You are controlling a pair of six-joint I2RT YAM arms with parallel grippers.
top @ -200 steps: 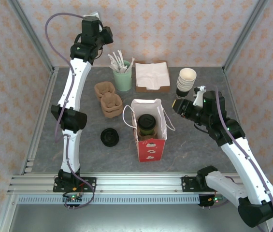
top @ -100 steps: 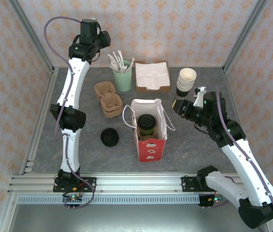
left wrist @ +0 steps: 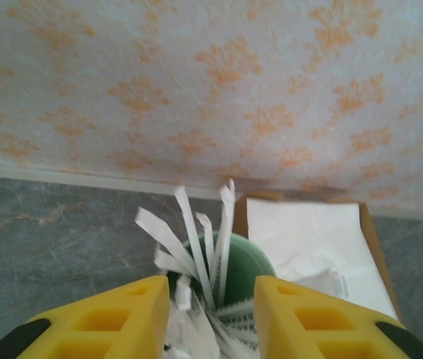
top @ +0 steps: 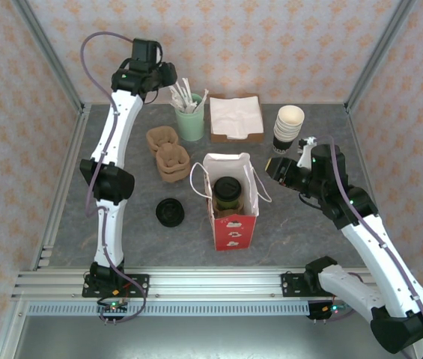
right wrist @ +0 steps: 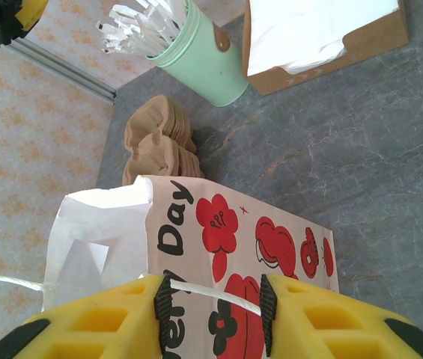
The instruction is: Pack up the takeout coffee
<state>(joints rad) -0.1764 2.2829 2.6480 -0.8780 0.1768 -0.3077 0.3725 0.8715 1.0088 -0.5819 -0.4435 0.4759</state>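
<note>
**Grey surface, papered walls: the coffee is already bagged**

On the grey surface (top: 308, 224), the takeout coffee (top: 226, 191) stands upright inside the red paper bag (top: 233, 228). Its black lid is on and sits below the bag's white rim. I judge the packing itself is done, or close to it.

My right claw (right wrist: 212, 288) is at the bag's right side. Its jaws are apart, and the white cord handle (right wrist: 211, 294) runs across the gap between them. I cannot tell whether the cord is touching either pad. I take this arm to be there to steady the mouth or to take up the handle.

My left claw (left wrist: 211, 288) hangs by the back wall, over the mint-green cup (left wrist: 245, 262) of white stirrers (left wrist: 192, 224). Its jaws are apart, and stirrer tips poke up between them with nothing clamped. My guess is that a stirrer goes in next.

A napkin box (top: 235, 118) stands just beside that cup. The stack of spare cups (top: 289, 123) is behind my right wrist. A loose black lid (top: 171, 212) lies left of the bag, well apart from it.
</note>
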